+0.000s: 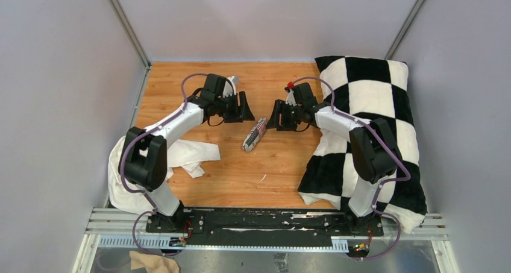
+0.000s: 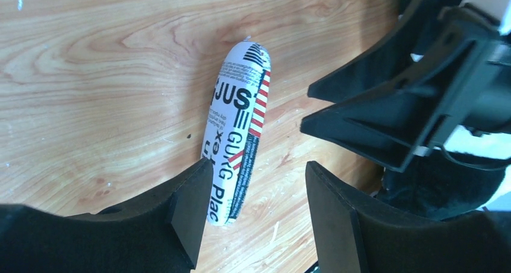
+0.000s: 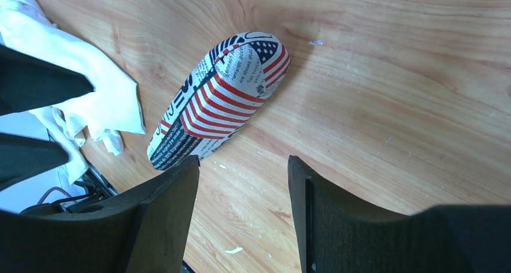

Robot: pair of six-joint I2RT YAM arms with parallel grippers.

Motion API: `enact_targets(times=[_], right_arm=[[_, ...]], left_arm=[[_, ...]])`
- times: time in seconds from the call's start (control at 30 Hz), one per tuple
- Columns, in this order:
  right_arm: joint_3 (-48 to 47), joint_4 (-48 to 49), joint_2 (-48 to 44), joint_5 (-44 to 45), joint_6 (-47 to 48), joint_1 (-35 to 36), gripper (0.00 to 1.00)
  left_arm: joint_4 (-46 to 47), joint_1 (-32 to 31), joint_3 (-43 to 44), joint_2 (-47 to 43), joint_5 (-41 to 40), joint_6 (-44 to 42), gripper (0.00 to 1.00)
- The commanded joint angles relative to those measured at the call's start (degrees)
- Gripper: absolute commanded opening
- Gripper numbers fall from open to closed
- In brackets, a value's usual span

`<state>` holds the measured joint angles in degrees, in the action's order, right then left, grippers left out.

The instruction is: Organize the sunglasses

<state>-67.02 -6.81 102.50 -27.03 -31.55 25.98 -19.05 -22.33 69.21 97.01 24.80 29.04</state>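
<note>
Left arm (image 1: 181, 121) and right arm (image 1: 335, 122): white shells, black joints, purple cables (image 1: 123, 164).

We see plain grey walls (image 1: 259, 20) closing in a wooden tabletop (image 1: 253, 179) on three sides, metal posts (image 1: 123, 23) at the back corners.

Centre frame: hard oblong case (image 1: 254, 134) in white newsprint lettering, black text and red-and-white stripes, on honey-orange wood-grain tabletop (image 1: 181, 92). Right, black-and-white chequered fabric pillow (image 1: 367, 98); lower left, crumpled white cloth (image 1: 187, 155). Matte-black left gripper (image 1: 247, 110) and right gripper (image 1: 276, 116).

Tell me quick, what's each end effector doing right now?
Left end effector: open, holding nothing.
Right end effector: open, holding nothing.
</note>
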Motion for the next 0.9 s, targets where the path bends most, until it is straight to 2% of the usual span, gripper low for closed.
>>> enact_targets(times=[0.0,0.17,0.2,0.3,0.37,0.53,0.87], right_arm=[[1.3,-0.1,-0.9,-0.8,-0.3,0.4,0.61],[1.5,0.1,-1.1,-0.3,-0.5,1.6,0.59],[1.5,0.4,-0.8,-0.1,-0.7,2.1,0.54],[0.9,1.6,0.7,-0.4,-1.6,3.9,0.12],[-0.2,2.2,2.2,-1.1,-2.1,4.8,0.05],[-4.6,2.5,6.1,-0.9,-2.2,7.4,0.03],[-14.7,1.3,11.9,-2.5,-3.5,10.0,0.04]], left_arm=[[2.6,0.6,-2.4,-5.4,-1.0,0.7,0.62],[2.8,1.5,-5.0,-11.3,-1.6,1.6,0.61],[2.6,1.7,-5.6,-12.6,-1.8,1.6,0.61],[1.9,2.4,-7.7,-16.2,-2.2,1.9,0.61],[1.1,2.8,-8.8,-18.2,-2.5,1.8,0.61],[0.0,3.0,-11.4,-21.2,-3.2,1.5,0.61],[0.8,3.0,-14.7,-20.9,-2.7,2.0,0.60]])
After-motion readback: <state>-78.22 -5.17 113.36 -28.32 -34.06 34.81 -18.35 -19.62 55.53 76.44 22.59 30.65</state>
